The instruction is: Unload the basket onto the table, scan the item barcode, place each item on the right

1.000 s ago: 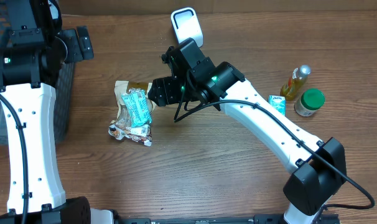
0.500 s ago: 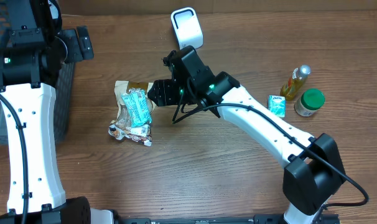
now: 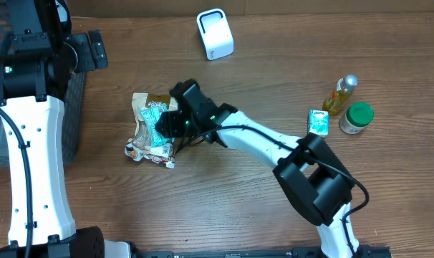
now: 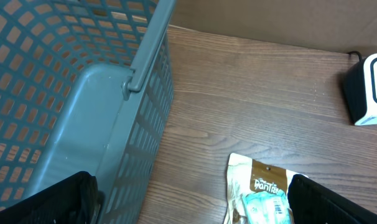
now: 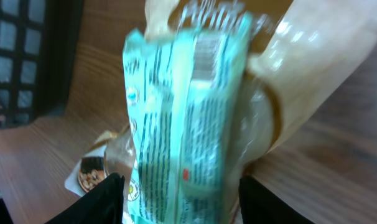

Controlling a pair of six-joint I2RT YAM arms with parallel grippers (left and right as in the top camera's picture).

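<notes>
A pile of snack packets lies left of the table's centre, with a teal packet (image 3: 157, 123) on top of a tan bag (image 3: 147, 101). My right gripper (image 3: 168, 123) has come down over that pile. In the right wrist view the teal packet (image 5: 182, 118) fills the space between the two black fingers (image 5: 101, 199) of my right gripper (image 5: 179, 202), with slight gaps still showing at the sides. The white scanner (image 3: 215, 34) stands at the back. Far left, my left gripper (image 4: 195, 205) hangs open by the basket (image 4: 83, 93).
A clear packet of nuts (image 3: 150, 154) lies at the pile's front edge. At the right stand an oil bottle (image 3: 341, 94), a green-lidded jar (image 3: 357, 118) and a small teal carton (image 3: 318, 122). The grey basket (image 3: 75, 107) sits against the left arm.
My right arm swung from beside the scanner down and left onto the pile, its jaws narrowing around the teal packet. The left arm has not moved.
</notes>
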